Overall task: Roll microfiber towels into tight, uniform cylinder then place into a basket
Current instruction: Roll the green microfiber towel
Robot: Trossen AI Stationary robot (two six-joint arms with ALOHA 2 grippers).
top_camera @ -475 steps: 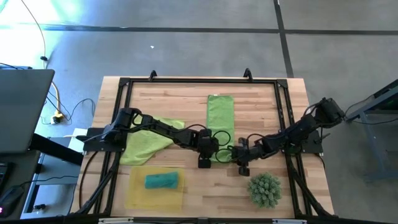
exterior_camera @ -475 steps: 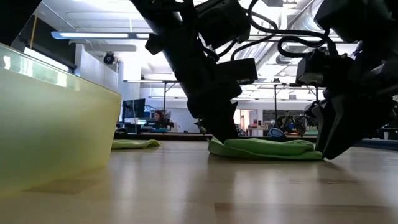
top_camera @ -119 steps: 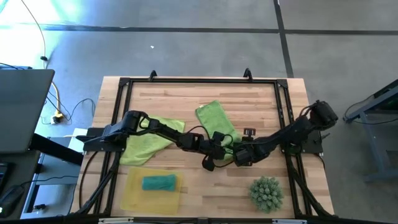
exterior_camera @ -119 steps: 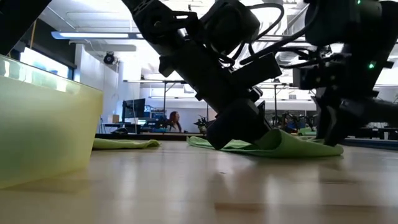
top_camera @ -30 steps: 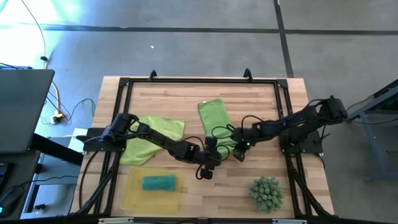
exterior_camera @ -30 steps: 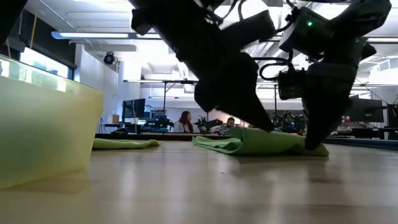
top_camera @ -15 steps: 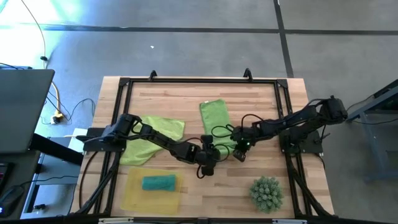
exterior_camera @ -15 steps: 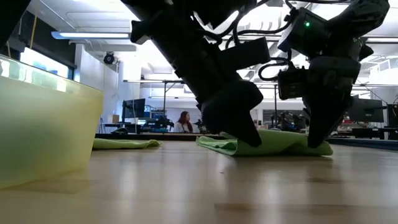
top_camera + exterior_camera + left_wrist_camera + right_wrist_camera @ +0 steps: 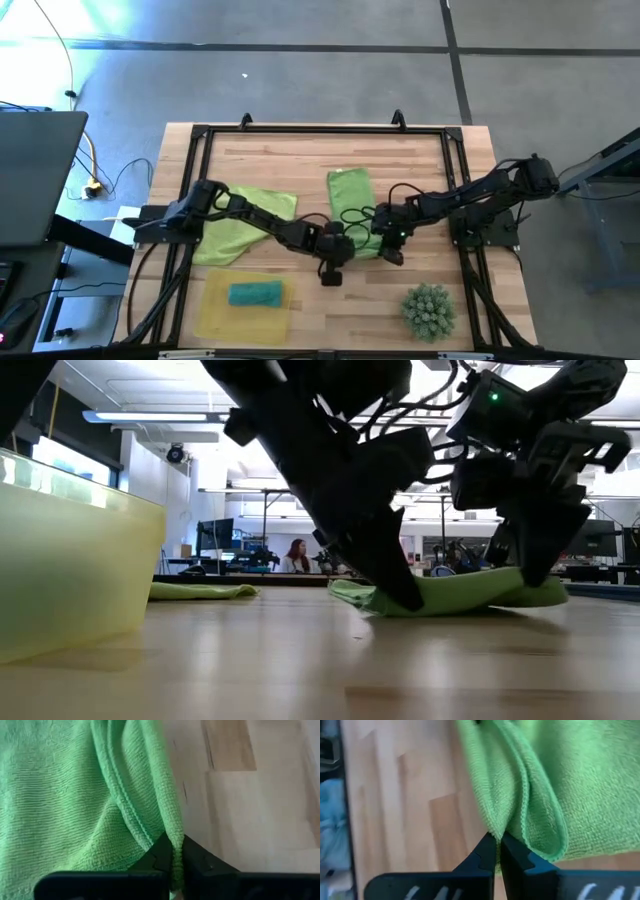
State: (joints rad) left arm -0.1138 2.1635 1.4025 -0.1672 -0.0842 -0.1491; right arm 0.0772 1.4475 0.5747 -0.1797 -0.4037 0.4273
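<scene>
Both grippers have the folded lime-green microfiber towel (image 9: 352,207) pinched at its near end. My left gripper (image 9: 173,861) is clamped tight on a hemmed edge at one corner, and my right gripper (image 9: 498,851) is clamped on the doubled fold at the other corner (both wrist views show fabric squeezed between closed fingertips). From above, the two arms meet at mid-table over that near end, while the rest of the strip lies flat, running away toward the far side of the wooden tabletop (image 9: 270,155). At table level the near end looks lifted a little off the wood.

As for progress, I judge we are roughly a third of the way through. One teal towel rolled into a cylinder (image 9: 255,293) already lies inside the shallow translucent yellow basket (image 9: 217,315) at the near left of the table, so that one is done. The lime-green strip in my grip is folded but not yet rolled; I read this as the start of the roll, with the near edge about to be turned over toward the far end. A second lime-green towel, loosely spread (image 9: 235,222), waits just beyond the basket under the left arm, untouched. A spiky green ornamental plant (image 9: 428,306) sits at the near right, apart from the work.
</scene>
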